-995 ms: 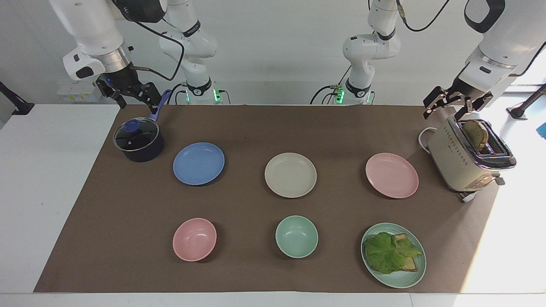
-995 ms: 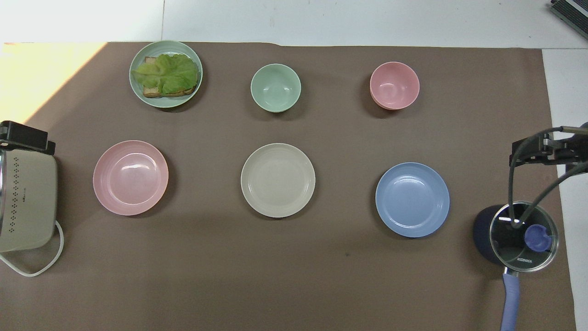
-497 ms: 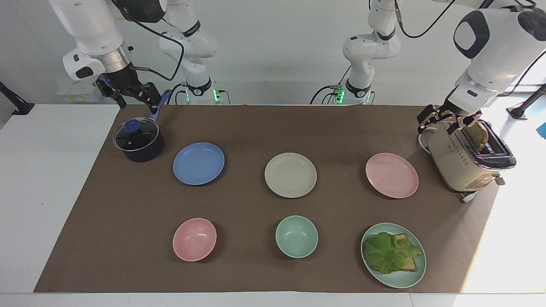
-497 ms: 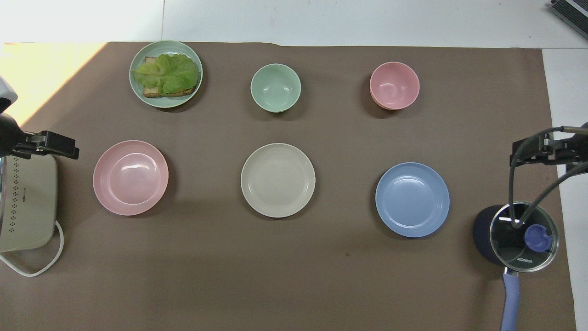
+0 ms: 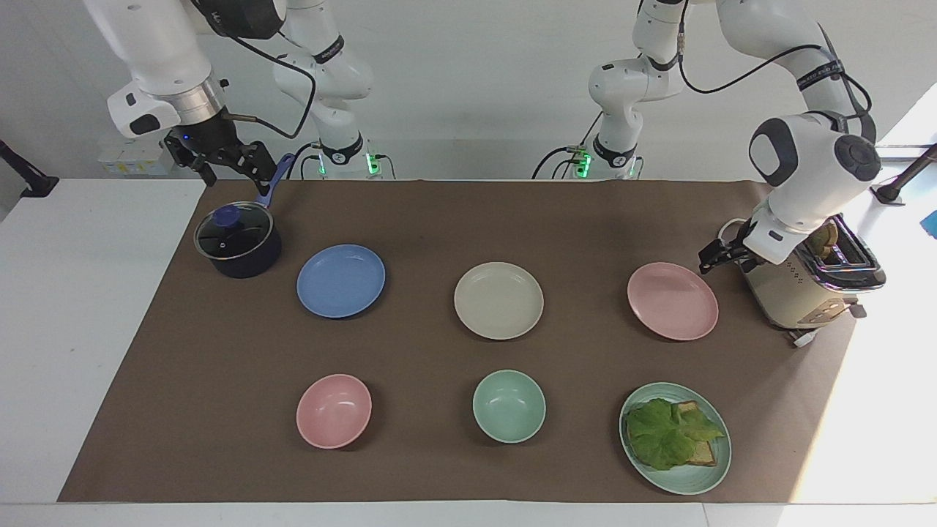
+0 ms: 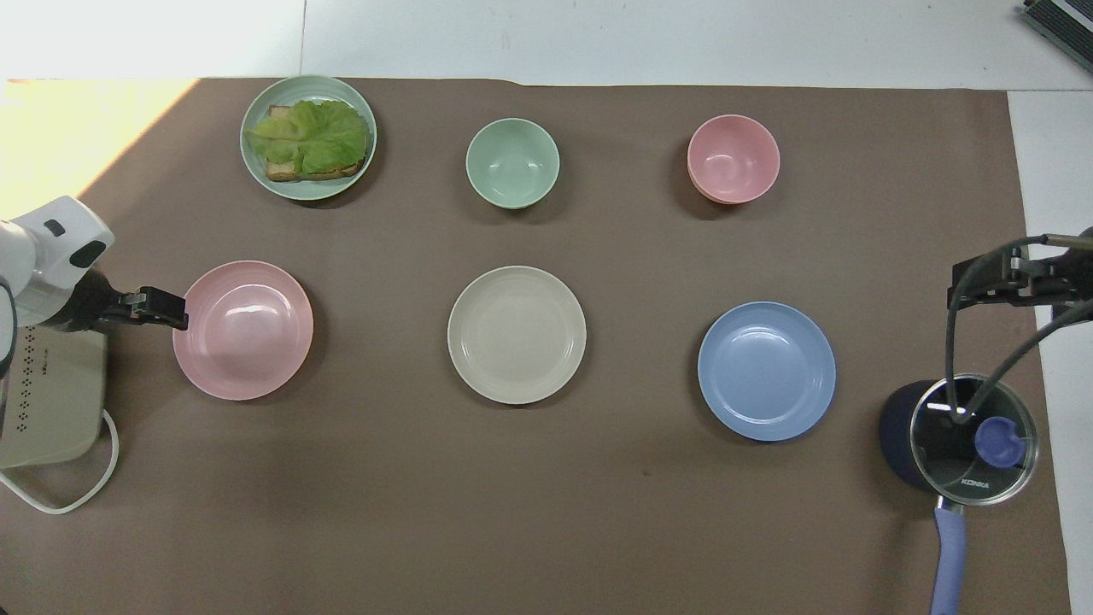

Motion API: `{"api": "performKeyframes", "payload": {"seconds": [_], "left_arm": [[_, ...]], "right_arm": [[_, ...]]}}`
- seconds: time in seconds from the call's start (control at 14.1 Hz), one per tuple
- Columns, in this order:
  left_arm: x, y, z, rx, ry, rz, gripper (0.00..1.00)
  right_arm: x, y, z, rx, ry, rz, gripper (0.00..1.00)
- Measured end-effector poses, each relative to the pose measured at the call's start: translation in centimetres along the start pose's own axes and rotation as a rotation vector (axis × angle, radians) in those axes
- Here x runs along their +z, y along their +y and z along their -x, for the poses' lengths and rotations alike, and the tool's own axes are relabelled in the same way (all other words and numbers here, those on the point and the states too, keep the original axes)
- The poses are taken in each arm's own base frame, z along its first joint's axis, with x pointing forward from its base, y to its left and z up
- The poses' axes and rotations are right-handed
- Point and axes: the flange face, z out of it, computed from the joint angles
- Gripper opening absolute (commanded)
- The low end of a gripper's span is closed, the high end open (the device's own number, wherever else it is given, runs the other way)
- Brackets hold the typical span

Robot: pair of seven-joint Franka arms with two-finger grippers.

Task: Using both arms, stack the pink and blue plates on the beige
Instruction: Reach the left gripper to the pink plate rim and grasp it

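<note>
Saucepan (image 5: 239, 240), lidded, sits nearest the robots at the right arm's end, with my right gripper (image 5: 223, 162) hanging above it, jaws spread and empty. Blue plate (image 5: 341, 281), beige plate (image 5: 498, 301) and pink plate (image 5: 673, 301) form one row, beige in the middle, none stacked. My left gripper (image 5: 714, 258) hovers low at the pink plate's rim beside the toaster (image 5: 798, 293), jaws wide, gripping nothing. Farther than beige lie a pink bowl (image 5: 334, 410), green bowl (image 5: 509, 405) and lettuce plate (image 5: 675, 438).
</note>
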Motion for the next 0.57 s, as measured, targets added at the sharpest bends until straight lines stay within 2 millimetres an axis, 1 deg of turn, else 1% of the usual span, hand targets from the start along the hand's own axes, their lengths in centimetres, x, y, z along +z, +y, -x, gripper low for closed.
{"api": "performKeyframes", "payload": {"seconds": [0.14,0.28,0.36,0.57], "left_arm": [[2.7,-1.1,-0.8,-0.017,-0.022,0.005,1.00],[4.6,-1.5,-1.3,-0.026,-0.040,0.009,1.00],[5.3,-1.6,-1.4,-0.029,-0.050,0.010,1.00],[6.1,-1.7,-1.2,-0.053,-0.068,0.012,1.00]], "right_arm": [[0.0,0.0,0.0,0.000,0.000,0.000,1.00],[0.0,0.0,0.0,0.000,0.000,0.000,1.00],[0.0,0.0,0.0,0.000,0.000,0.000,1.00],[0.0,0.0,0.0,0.000,0.000,0.000,1.00]]}}
